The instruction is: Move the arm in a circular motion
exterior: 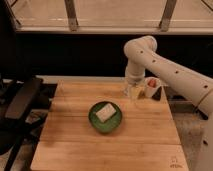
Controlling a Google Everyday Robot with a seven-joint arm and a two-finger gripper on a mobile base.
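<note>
White arm (165, 67) bends down to its end effector (133, 92) above table's (100, 145) far edge.

I find no legible text, label, brand, number or sign anywhere in my camera view. The only marking I can report is a small dark mark (173, 161) on the bench (150, 142), toward five o'clock near its front corner; I cannot make out any characters in it. The arm (165, 67) carries a row of small dark dots along its side, which are not characters. The pincer (136, 92) hangs in the air at the bench's far edge, toward one o'clock, and shows no lettering.
</note>
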